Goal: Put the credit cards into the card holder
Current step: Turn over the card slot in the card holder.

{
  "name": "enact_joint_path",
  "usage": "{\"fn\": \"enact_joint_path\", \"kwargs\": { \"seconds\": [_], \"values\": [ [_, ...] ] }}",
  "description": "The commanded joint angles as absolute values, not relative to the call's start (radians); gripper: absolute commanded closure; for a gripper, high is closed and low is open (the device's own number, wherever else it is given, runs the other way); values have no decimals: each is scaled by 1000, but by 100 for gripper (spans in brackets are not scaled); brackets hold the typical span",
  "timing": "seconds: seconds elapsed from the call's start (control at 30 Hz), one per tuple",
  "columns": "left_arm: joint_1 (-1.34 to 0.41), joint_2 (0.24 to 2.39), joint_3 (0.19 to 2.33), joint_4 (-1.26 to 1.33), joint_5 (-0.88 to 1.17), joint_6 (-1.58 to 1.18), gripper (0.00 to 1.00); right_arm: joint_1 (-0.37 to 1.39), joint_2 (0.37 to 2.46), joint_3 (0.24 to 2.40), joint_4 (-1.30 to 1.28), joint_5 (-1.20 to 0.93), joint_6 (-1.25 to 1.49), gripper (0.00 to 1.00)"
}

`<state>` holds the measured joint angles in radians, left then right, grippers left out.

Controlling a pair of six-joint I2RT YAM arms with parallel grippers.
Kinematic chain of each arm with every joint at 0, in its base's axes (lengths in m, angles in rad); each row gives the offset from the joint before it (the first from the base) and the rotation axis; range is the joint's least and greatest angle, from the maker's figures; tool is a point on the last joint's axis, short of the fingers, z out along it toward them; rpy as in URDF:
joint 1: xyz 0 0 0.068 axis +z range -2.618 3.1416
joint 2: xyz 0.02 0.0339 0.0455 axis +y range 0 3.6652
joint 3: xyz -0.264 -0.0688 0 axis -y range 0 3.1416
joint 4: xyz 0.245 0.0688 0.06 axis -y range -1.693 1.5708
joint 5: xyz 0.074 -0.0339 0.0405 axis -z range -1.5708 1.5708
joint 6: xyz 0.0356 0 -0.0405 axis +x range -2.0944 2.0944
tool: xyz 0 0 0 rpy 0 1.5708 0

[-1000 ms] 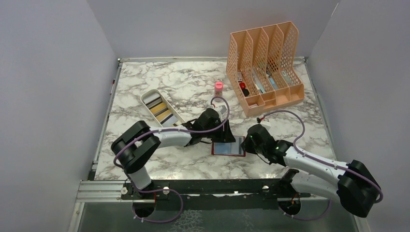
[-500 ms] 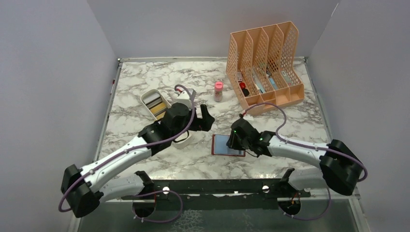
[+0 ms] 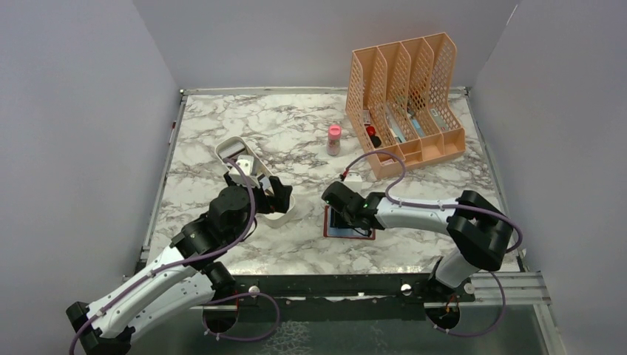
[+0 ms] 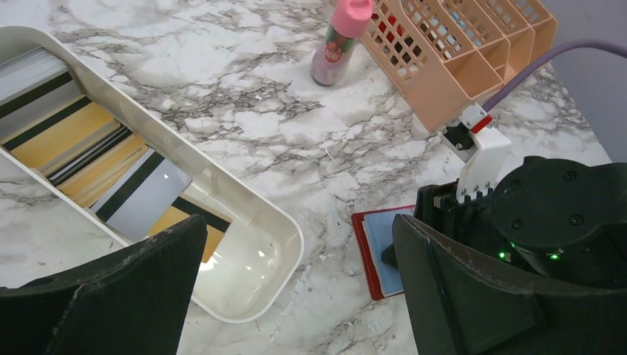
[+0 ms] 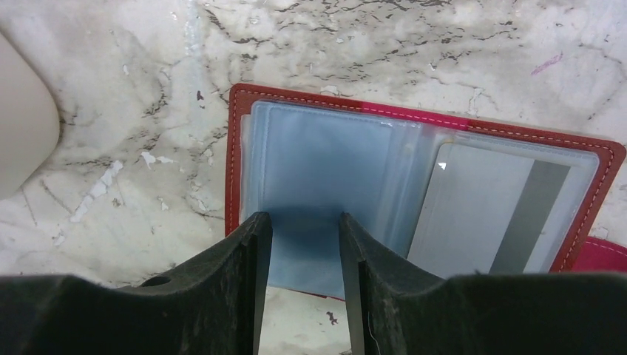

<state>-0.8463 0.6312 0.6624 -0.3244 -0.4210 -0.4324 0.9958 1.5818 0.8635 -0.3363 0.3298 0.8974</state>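
Right now my right gripper (image 5: 304, 218) hangs directly over the card holder (image 5: 333, 163). Its fingers are parted only narrowly and have hold of nothing. Their tips sit above the clear sleeve at one end of the holder; I cannot tell whether they touch the plastic. The holder lies opened flat on the table (image 4: 244, 96) with its sleeves facing up. It sits close to the near edge, about midway between the left and right edges, and its long axis runs parallel to that near edge. The sleeve at the far end from my fingertips already has a grey card (image 5: 480, 211) with a darker stripe in it.

My left gripper (image 4: 296, 222) is spread wide and empty, poised above the near end of the white tray (image 4: 244, 203). The tray lies left of the holder, near it but not touching, with a strip of marble between them. Its long axis runs diagonally, from the back-left toward the holder. The credit cards (image 4: 66, 137) lie stacked in it, yellow, grey and black-striped, filling the part toward the back-left, while the rounded end nearest the holder is bare.

Bare marble lies on the holder's right and between it and the near edge. Behind the holder stands a pink-capped bottle (image 4: 339, 44) and toward the back right a peach file rack (image 4: 451, 59), both well apart from the holder.
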Motion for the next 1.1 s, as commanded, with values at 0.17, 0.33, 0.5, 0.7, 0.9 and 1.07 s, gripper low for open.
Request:
{"fn": "enact_joint_path", "kwargs": {
  "seconds": [0.17,0.33,0.5,0.7,0.9,1.07],
  "values": [
    [-845,597,665,-307,-463,-404,1,1006,1677,899,-377,366,913,57],
    [-846,596,667,-313,-473,-404,1,1016,1675,919,-396,381,907,55],
    [-845,572,671,-324,-491,-402,1,1025,1700,949,-444,407,898,55],
    [-845,558,658,-325,-503,-408,1,1029,1752,950,-452,407,905,60],
    [-845,598,655,-322,-484,-410,1,1031,1709,917,-402,402,903,75],
    [-845,686,657,-311,-423,-429,1,1030,1667,876,-320,387,910,83]
  ]
}}
